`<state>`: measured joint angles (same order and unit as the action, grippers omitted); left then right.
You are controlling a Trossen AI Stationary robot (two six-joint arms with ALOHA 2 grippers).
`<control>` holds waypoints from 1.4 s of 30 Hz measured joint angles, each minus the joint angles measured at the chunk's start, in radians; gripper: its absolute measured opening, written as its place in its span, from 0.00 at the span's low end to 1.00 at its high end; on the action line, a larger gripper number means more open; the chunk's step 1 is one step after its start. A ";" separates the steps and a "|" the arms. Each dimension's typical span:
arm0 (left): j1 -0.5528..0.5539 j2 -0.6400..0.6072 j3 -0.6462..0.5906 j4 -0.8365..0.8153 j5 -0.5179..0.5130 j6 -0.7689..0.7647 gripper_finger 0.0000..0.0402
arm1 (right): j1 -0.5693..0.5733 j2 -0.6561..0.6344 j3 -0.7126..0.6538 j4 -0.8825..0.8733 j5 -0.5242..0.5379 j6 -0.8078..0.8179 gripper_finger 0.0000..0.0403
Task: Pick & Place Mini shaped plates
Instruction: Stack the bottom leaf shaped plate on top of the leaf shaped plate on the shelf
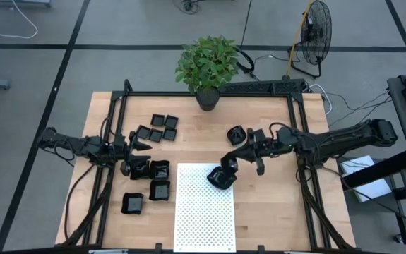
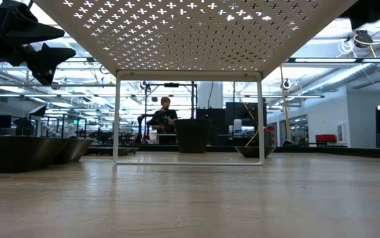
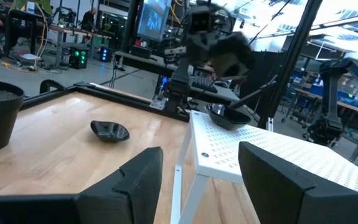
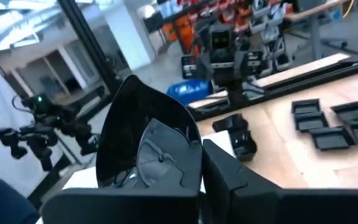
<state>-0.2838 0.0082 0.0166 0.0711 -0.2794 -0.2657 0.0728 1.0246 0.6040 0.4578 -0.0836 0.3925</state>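
Observation:
My right gripper (image 1: 238, 149) hovers over the far right corner of the white dotted mat (image 1: 203, 212), which stands raised on legs. It is shut on a glossy black mini plate (image 4: 141, 137). Another plate (image 3: 228, 117) lies on that mat corner beneath it. A single plate (image 1: 236, 132) rests on the wood to the far side of the mat. Several more plates sit left of the mat, in a far cluster (image 1: 158, 127) and a near group (image 1: 159, 189). My left gripper (image 1: 140, 146) is open above the table between the two groups. My right gripper pinches the plate by its rim (image 4: 194, 152), with one finger (image 4: 228, 174) against the hollow face; the other finger is hidden behind the plate. The fingers come from the table's right. The plate is lifted clear above the mat and stands tilted up on edge.
A potted plant (image 1: 206, 70) stands at the far edge, with a black frame rail (image 1: 210, 94) around the table. Bare wood lies right of the mat (image 1: 273, 204). A person (image 2: 165, 112) stands far off in the room behind.

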 joint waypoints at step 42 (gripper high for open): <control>0.000 0.000 0.000 0.000 0.000 0.000 0.53 | 0.027 0.372 0.596 -0.941 -0.052 -0.013 0.00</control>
<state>-0.2838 0.0082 0.0166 0.0713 -0.2795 -0.2659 0.0998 1.3964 1.1995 -0.4828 -0.1356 0.3798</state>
